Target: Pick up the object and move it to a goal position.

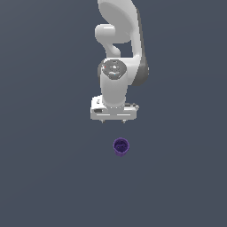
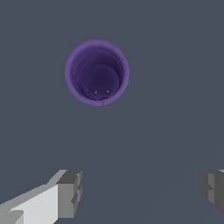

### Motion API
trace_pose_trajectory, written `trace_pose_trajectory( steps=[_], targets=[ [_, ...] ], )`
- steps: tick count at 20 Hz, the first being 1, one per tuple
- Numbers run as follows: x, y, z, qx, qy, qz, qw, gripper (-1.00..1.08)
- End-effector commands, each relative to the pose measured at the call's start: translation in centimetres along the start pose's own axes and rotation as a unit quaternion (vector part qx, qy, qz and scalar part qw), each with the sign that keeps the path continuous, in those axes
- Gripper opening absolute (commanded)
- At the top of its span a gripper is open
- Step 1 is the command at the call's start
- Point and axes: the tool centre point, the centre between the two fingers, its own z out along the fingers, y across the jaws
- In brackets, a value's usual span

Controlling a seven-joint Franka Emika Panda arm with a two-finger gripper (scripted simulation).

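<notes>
On the flat grey-blue surface (image 1: 53, 177), the small round dark purple cup (image 1: 120, 146) stands upright, apart from the white gripper (image 1: 114, 120), whose fingers (image 2: 70, 192) are spread wide.

Arm (image 1: 119, 31): glossy white rounded links, with a dark grey band along one side.
Wrist flange (image 1: 113, 68): round grey disc bearing small dark marks.
Gripper (image 1: 114, 120): white rectangular block.
Fingers (image 2: 70, 192): white bases ending in grey, ridged, blocky pads.
</notes>
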Motion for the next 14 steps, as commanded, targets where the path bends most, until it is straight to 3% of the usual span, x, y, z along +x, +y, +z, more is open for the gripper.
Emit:
trace_pose_trajectory(
  steps=[1,14],
  targets=[
    [0.0,0.0,0.0,0.0,0.0,0.0,1.0,0.28],
    [0.4,-1.5,-0.1,-0.004,0.001,-0.006,1.0,0.28]
  ],
)
